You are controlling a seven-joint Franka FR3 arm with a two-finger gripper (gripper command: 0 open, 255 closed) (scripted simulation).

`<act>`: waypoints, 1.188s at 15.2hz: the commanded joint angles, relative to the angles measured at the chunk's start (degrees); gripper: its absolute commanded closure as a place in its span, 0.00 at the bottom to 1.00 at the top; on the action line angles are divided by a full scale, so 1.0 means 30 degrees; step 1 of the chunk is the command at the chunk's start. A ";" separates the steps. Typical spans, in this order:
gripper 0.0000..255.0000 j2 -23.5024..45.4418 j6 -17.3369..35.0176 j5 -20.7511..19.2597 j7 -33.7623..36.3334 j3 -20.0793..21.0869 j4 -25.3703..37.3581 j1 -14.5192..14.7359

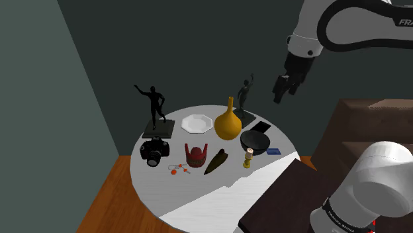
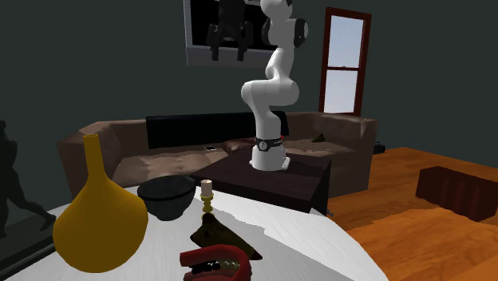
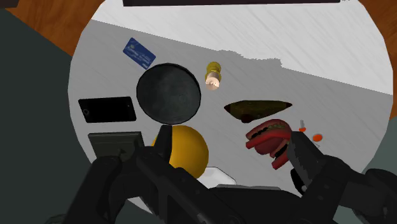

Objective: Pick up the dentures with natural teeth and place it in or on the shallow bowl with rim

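Red horseshoe-shaped dentures point(image 3: 270, 140) lie well below the black gripper point(image 1: 283, 91), whose fingers stand apart, empty. Best centre over them first, then descend clear of the yellow round-bellied vase point(image 3: 191, 153).

Arm point(image 2: 270, 92): white glossy rounded shells, dark grey to black bands at the joints. Grey lettering "FRA" point(image 1: 401, 22) on one upper link, cut off by the frame edge. Black ring point(image 1: 339, 216) with tiny white print on a low link, small red mark beside it. Black band point(image 2: 269, 144) with red specks above the white flared foot point(image 2: 267, 162). End effector point(image 1: 280, 94): all black, blocky body, two chunky fingers point(image 3: 304, 162).
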 commanded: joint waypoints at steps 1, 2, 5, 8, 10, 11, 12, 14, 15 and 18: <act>0.00 0.0000 0.0000 0.0000 0.0000 0.0000 0.0000 0.0000; 0.00 0.0404 0.0620 0.0102 0.0116 0.0088 -0.0237 0.0068; 0.00 0.1764 0.2484 0.0390 0.0447 0.0360 -0.0799 0.0267; 0.00 0.3335 0.4336 0.0648 0.0757 0.0644 -0.1131 0.0456; 0.00 0.4487 0.5549 0.0798 0.0954 0.0839 -0.1222 0.0574; 0.00 0.5092 0.6146 0.0866 0.1051 0.0939 -0.1228 0.0630; 0.00 0.5715 0.6734 0.0927 0.1146 0.1038 -0.1207 0.0684; 0.00 0.7006 0.7880 0.1031 0.1337 0.1242 -0.1086 0.0783; 0.00 0.7673 0.8435 0.1071 0.1433 0.1342 -0.0986 0.0832; 0.00 0.9742 1.0013 0.1138 0.1730 0.1641 -0.0531 0.0967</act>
